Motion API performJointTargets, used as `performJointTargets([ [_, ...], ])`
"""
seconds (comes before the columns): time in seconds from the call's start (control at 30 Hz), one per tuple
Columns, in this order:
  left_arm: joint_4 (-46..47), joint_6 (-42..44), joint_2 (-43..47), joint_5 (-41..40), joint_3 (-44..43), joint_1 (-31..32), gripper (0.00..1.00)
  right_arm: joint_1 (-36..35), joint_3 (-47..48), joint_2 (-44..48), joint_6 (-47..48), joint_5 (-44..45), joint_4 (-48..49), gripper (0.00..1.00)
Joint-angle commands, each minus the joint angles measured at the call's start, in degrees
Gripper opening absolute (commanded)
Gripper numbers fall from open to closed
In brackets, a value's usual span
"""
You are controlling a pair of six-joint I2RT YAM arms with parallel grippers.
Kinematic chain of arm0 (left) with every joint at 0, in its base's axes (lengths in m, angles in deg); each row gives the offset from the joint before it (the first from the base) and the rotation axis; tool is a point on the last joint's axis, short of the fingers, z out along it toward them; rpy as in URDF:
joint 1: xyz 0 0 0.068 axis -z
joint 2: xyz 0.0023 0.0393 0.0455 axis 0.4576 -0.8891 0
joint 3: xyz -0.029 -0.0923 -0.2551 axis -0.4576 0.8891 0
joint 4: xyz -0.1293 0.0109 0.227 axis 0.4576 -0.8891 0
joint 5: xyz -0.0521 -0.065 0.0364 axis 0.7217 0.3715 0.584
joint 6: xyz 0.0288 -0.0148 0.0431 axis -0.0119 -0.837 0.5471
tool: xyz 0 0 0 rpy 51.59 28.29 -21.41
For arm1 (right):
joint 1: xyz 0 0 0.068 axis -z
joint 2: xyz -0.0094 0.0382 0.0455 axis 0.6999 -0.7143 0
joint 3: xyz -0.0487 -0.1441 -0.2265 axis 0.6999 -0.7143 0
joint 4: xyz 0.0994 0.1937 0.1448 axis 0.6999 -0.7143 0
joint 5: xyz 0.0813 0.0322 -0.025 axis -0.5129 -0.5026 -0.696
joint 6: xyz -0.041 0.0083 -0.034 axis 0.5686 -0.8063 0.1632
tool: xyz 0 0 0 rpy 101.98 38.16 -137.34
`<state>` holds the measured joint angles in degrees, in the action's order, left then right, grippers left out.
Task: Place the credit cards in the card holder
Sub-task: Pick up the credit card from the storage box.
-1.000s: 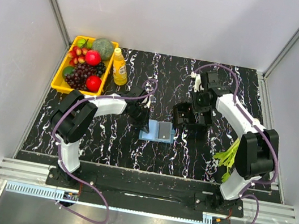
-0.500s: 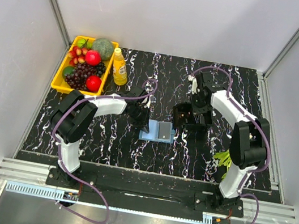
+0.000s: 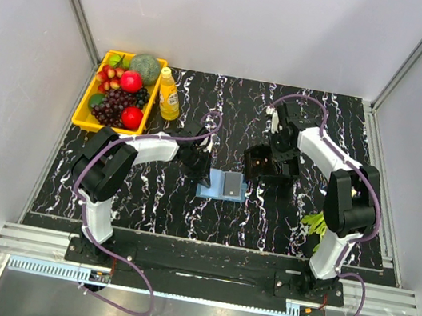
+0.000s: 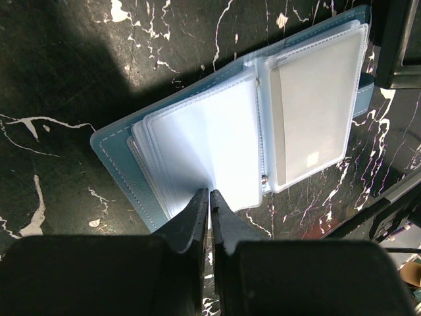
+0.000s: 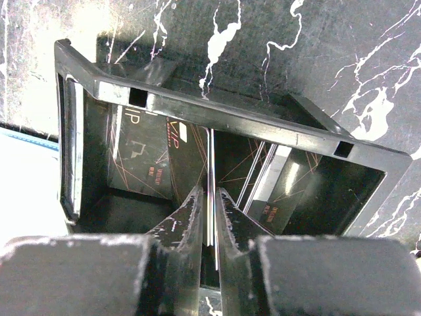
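Broadly, the black marble-patterned table carried everything, and the places below are given from the card holder, which lay open and flat near the table's middle. The black box-like frame stood just beyond the holder's far right corner, close beside it. That put the right arm nearer the frame and the left arm at the holder's left side.

The right gripper hung over the frame. Its jaws were a slit apart, astride the thin upright edge of one of the credit cards. That edge ran in line with the gap and looked narrower than it, so I judged the card loosely straddled rather than clamped.

The left gripper was closed to a hairline, its tips at the near edge of the holder's left clear sleeve pages. Whether they pinched a page could not be told. One grey card already sat in the right-hand sleeve.

From the frame, the holder lay leftward and toward the arm bases, so a lifted card would likely have had to travel that way.

The frame's walls hid the cards' lower parts. How many edges sat in the gap was unclear, and from above the right arm covered only part of the frame.
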<state>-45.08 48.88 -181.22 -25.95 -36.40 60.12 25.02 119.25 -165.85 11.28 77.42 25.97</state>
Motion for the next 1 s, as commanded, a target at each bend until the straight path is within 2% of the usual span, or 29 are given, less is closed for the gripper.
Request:
performJointTargets([
  [0.0, -0.1, 0.5, -0.6, -2.2, -1.1, -0.3, 0.09, 0.7, 0.5, 3.0, 0.0, -0.4, 0.7, 0.18],
  [0.03, -0.1, 0.6, -0.6, -2.2, -1.0, -0.3, 0.09, 0.8, 0.3, 3.0, -0.1, -0.4, 0.6, 0.18],
  [0.1, -0.1, 0.5, -0.6, -2.1, -0.9, -0.3, 0.09, 1.1, 0.0, 3.0, -0.1, -2.6, 0.7, 0.02],
  [0.23, -0.1, 0.6, -0.7, -2.1, -0.9, -0.4, 0.09, 1.2, -0.5, 3.8, -0.5, -2.0, 1.0, 0.06],
  [0.37, -0.1, 0.5, -0.7, -2.2, -0.8, -0.3, 0.09, 1.6, -0.4, 4.5, -0.5, -0.9, 1.1, 0.00],
  [0.6, -0.1, 0.4, -0.6, -2.2, -0.9, -0.3, 0.09, 2.0, -0.7, 10.6, -1.5, 3.0, 3.2, 0.00],
  [0.8, -0.1, 0.4, 0.2, -2.7, -0.5, -0.3, 0.09, 2.4, -1.2, 15.0, -4.4, 2.1, 3.7, 0.00],
  [0.97, 0.0, 0.2, 0.8, -3.2, -0.1, -0.3, 0.09, 2.9, -2.7, 18.4, -10.6, -4.1, 5.5, 0.00],
])
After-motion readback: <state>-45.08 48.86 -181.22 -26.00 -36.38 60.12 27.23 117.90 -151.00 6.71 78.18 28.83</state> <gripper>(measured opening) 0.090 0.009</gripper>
